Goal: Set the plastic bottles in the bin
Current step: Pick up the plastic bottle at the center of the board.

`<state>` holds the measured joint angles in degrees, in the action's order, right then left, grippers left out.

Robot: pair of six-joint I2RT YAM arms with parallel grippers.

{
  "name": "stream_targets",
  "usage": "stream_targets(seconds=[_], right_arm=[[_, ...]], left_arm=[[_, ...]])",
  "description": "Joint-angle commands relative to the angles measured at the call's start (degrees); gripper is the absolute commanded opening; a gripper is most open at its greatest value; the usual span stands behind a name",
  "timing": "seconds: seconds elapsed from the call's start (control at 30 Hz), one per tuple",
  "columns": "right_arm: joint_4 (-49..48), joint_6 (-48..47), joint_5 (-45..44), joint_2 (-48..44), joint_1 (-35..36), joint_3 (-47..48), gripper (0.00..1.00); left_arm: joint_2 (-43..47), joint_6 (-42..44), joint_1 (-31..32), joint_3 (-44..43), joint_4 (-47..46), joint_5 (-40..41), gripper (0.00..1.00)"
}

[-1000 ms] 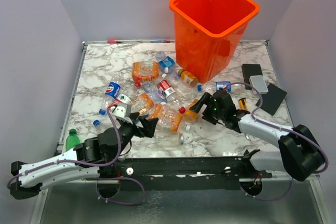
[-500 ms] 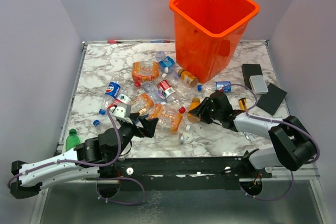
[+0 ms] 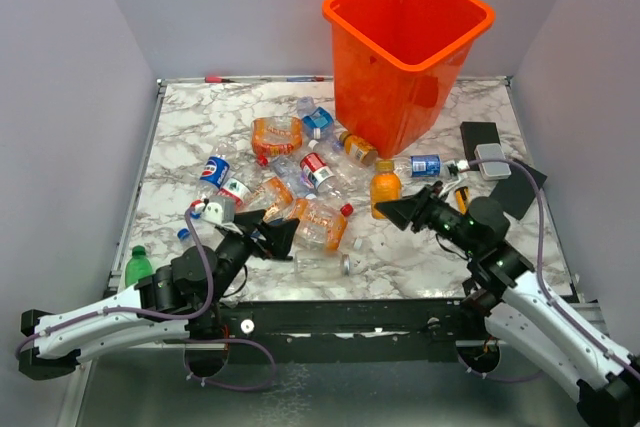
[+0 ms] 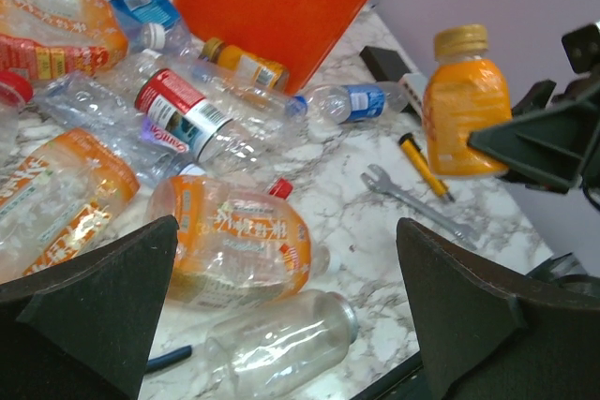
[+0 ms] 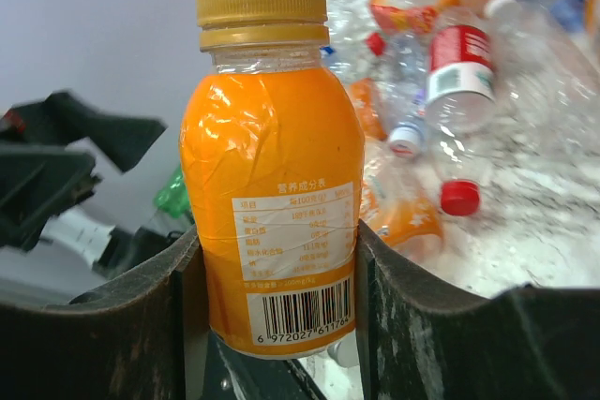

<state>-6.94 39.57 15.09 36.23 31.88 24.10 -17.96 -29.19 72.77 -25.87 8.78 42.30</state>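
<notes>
The squat orange plastic bottle (image 5: 272, 166) with a yellow screw cap is upright, clamped between the fingers of the right end effector (image 3: 393, 209), above the marble counter (image 3: 190, 137). The tall bright-orange translucent bin (image 3: 400, 57) stands beyond that end effector. The left end effector (image 3: 280, 235) is spread wide, high above the bottles on the counter.

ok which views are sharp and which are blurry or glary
Right wrist: orange bottle crisp, pile behind it out of focus. Left wrist: own fingers dark and soft, glints on the clear bottle. Top external: even light, soft shadows, no blur.
</notes>
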Motion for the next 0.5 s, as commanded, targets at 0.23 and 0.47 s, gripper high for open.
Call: stream_targets(seconds=[0.23, 0.47], right_arm=[[-7.9, -5.4, 18.9, -4.2, 1.9, -1.3, 0.19], [-13.8, -3.7, 22.3, -3.0, 3.0, 0.2, 0.19]], left_arm=[[-23.9, -2.1, -0.1, -13.8, -20.9, -22.3, 0.99], [-31.9, -5.6, -1.1, -15.4, -27.6, -30.7, 0.99]])
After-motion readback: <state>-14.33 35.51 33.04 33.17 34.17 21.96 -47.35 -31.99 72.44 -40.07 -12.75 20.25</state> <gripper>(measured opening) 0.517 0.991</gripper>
